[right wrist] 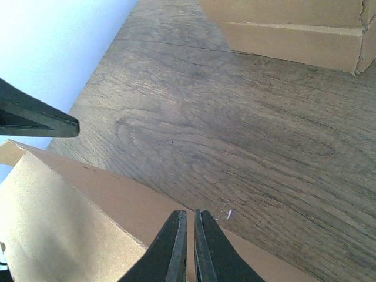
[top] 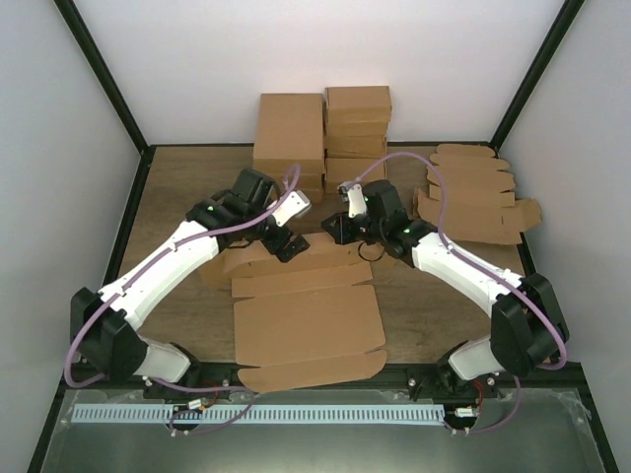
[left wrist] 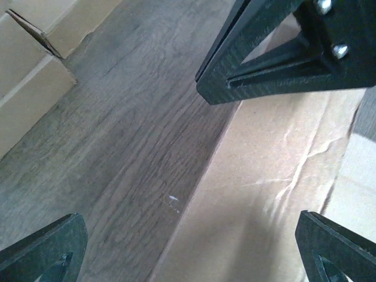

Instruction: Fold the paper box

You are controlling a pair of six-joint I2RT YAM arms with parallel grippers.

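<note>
Paper box [top: 308, 320]: a flat cardboard blank lying open at the middle of the table's near edge. Side tabs are spread out, and the far flap is raised toward the grippers.
Far flap, right wrist view: its pale face slopes up to a folded edge, with bare wood beyond it.
Left gripper [top: 288, 244]: over the far left part of the blank. In its own view the fingers [left wrist: 50, 252] sit at opposite corners of the frame, so the jaws are spread wide and hold nothing. Creased cardboard and table grain show between them.
Right gripper [top: 338, 229]: at the far edge of the blank, just beside the left one. In its own view the fingertips [right wrist: 176, 244] are drawn together with only a thin slit between them, right at the flap's top edge. They are closed on nothing, above the cardboard.
Folded boxes [top: 325, 133]: two stacks at the middle of the far edge, well apart from the blank.
Spare blanks [top: 475, 192]: a flat pile near the far right corner.
Table [top: 177, 207]: wood grain with dark rails.
</note>
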